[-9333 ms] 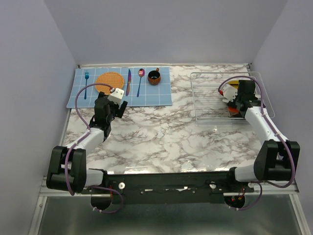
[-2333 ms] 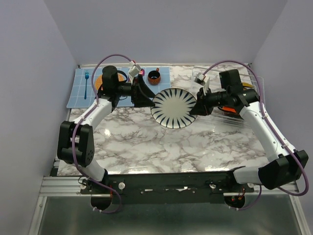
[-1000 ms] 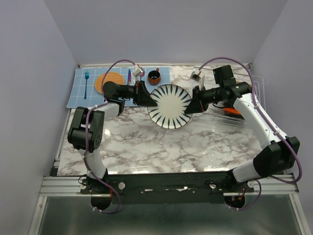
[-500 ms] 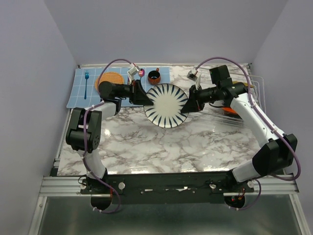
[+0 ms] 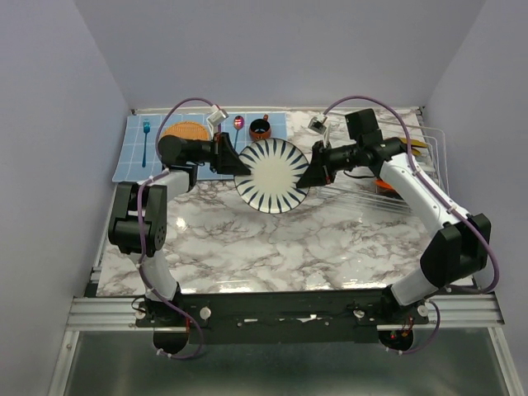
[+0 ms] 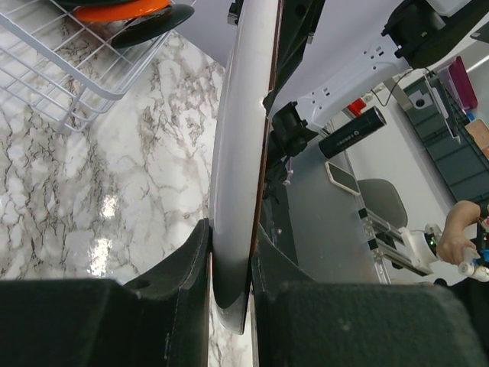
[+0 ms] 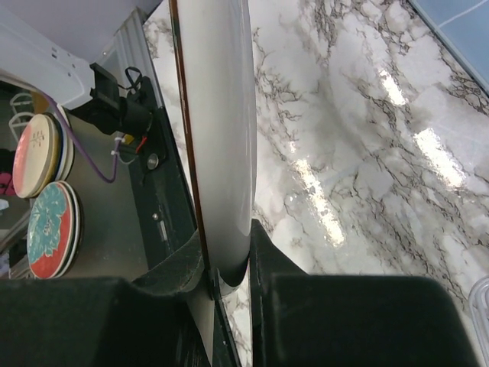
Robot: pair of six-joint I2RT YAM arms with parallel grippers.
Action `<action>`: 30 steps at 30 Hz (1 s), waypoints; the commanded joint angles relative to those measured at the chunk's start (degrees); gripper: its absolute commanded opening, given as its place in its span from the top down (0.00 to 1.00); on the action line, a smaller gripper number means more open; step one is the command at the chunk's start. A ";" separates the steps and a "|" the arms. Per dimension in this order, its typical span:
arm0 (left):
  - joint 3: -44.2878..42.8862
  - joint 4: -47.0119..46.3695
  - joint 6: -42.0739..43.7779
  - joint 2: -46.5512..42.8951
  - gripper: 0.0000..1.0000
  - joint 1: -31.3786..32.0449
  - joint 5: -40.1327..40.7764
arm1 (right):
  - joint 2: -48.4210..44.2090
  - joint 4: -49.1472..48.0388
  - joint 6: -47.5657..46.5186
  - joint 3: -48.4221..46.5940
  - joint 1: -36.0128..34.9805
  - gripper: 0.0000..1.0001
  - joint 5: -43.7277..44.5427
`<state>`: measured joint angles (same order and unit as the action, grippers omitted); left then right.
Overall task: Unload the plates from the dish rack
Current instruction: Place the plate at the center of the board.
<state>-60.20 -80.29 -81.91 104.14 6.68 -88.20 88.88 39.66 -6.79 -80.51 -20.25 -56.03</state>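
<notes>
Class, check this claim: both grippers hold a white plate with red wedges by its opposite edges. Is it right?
No. The plate that the left gripper and right gripper hold by opposite edges is white with black radial stripes, as the top external view shows.

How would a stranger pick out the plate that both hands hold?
Over the marble table, left of the wire dish rack, the left hand and right hand pinch one plate at opposite rims. Only it shows black radial stripes around a white centre.

Bare marble table [image 5: 272, 247] open at 6 o'clock of the striped plate [image 5: 272, 176], dish rack [image 5: 363, 198] blocking at 3 o'clock, cup [image 5: 260, 129] near at 12 o'clock
</notes>
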 commanded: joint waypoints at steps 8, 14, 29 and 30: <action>-8.78 -16.30 -8.70 3.35 1.00 -8.70 -3.81 | -0.46 -0.02 -6.31 1.15 1.71 0.99 -5.32; -14.85 -16.21 -12.48 5.99 1.00 -9.49 -2.77 | -1.52 -0.11 -7.01 1.50 1.71 0.99 -2.95; -21.62 -16.21 -18.20 10.65 1.00 -10.46 3.30 | -0.99 1.30 -8.51 -0.35 1.71 0.99 -0.66; -21.27 -16.13 -18.11 10.30 1.00 -10.72 3.82 | -0.90 1.30 -8.59 -0.35 1.71 0.99 -0.66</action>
<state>-78.61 -81.80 -89.01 113.89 5.19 -89.82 89.91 30.50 -4.49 -81.21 -20.03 -53.21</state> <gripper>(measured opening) 0.260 0.238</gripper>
